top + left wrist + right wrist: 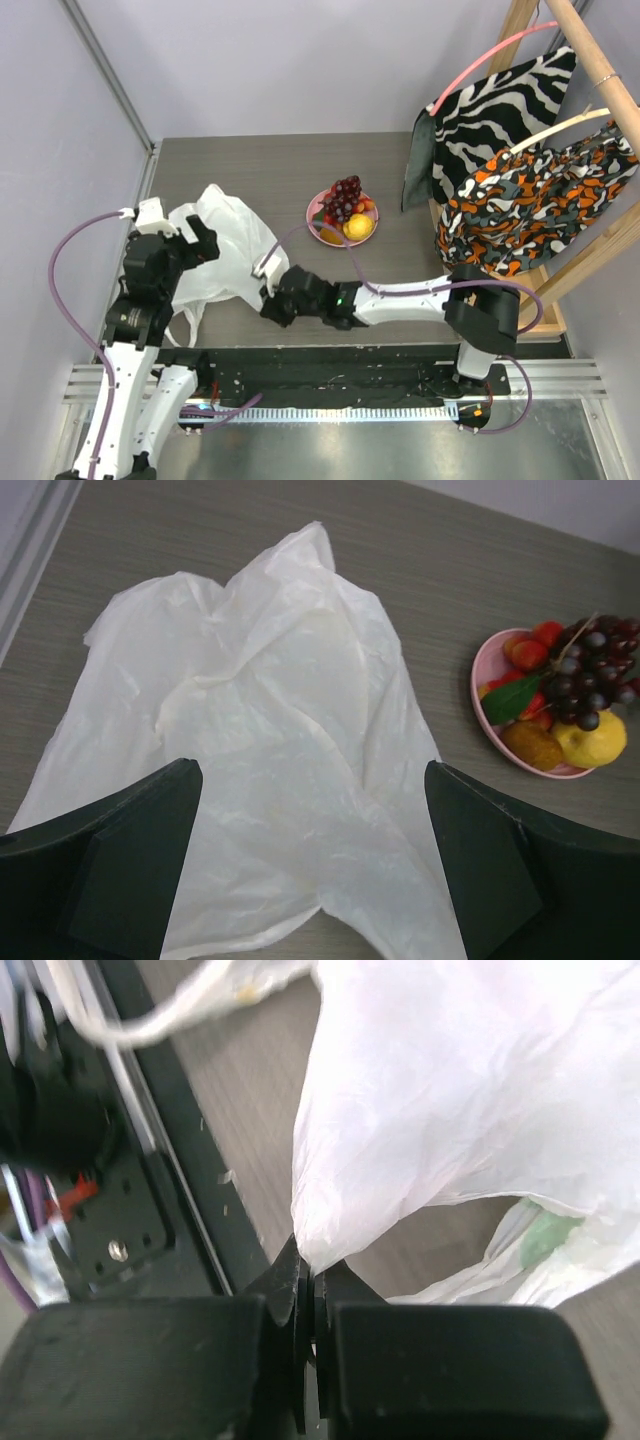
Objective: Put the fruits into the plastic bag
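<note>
Two end effectors in view. The right end effector [310, 1272] is pinched tight on a fold at the edge of the bag [440, 1090], its tips meeting with only thin plastic between them; the fold rises in a peak from the grip. The left end effector [310, 770] is spread wide and holds nothing. It hangs over the near part of the bag [280, 700], and I cannot tell whether its fingers [150, 860] touch the plastic.

From above, the bag [215, 240] lies crumpled on the left half of the grey wood-grain desk [260, 170], between the two arms. A handle loop trails toward the near edge. A pale green patch [545, 1235] shows through the plastic, possibly a print, too blurred to say.

None of the fruits are in the bag. They sit on a pink plate [312, 212] mid-desk, right of the bag and apart from it: grapes [345, 195], lemon [358, 227], an orange piece [330, 236] and small red ones [530, 652].

Pale lilac walls close in the back and left. At right, a wooden rack [590, 60] carries a zebra cloth [490, 110] and an orange patterned cloth [530, 200], next to the plate but not over it. A purple cable [60, 270] loops off the left arm. The right arm's forearm stretches across the near desk below the plate.
</note>
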Tool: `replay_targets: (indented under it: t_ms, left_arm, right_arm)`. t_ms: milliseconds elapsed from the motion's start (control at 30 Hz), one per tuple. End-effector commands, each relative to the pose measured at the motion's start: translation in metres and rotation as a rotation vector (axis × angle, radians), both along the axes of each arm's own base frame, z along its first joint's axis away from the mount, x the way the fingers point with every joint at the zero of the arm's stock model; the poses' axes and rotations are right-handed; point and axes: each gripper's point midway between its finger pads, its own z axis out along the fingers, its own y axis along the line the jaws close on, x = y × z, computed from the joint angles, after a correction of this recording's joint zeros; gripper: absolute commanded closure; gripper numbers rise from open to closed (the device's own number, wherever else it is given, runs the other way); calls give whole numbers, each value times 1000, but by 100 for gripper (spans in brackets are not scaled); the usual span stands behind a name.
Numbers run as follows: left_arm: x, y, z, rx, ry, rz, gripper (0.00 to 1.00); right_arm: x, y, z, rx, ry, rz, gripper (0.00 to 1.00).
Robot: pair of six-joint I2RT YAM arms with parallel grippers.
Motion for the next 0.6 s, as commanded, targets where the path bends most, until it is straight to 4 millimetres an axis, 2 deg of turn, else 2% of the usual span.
replay_targets:
  t_ms: [0,33,67,100,133,200,233,300,333,367,500,567]
  left_arm:
    - [-3,-9,51,-1,-195,-66,0]
    - [-4,-9,59,-1,-227,-65,0]
    - [-6,-8,67,3,-253,-65,0]
    - [-11,-7,76,3,-293,-65,0]
    - [-14,-9,86,2,-330,-74,0]
    - [-21,-12,104,5,-396,-97,0]
    - [-27,-12,116,3,-448,-105,0]
    - [-34,-17,130,11,-489,-138,0]
    - [-34,-19,132,16,-491,-149,0]
    - [-34,-18,132,21,-487,-148,0]
    - [-26,-14,113,20,-412,-113,0]
    - [-29,-20,111,-17,-411,-136,0]
  right_arm:
    - [51,-2,89,240,142,-133,99]
    - [65,-4,109,287,147,-162,99]
    - [83,-11,119,310,151,-207,99]
    - [93,-14,125,330,175,-242,99]
    - [103,-15,142,364,171,-262,99]
    - [123,-21,156,403,183,-304,99]
    - [128,-20,171,443,198,-316,99]
    - [140,-22,184,482,203,-341,99]
    - [145,-22,197,516,204,-354,99]
    - [149,-22,202,527,203,-367,99]
    - [169,-24,214,569,192,-438,99]
    - [180,-26,222,597,189,-476,99]
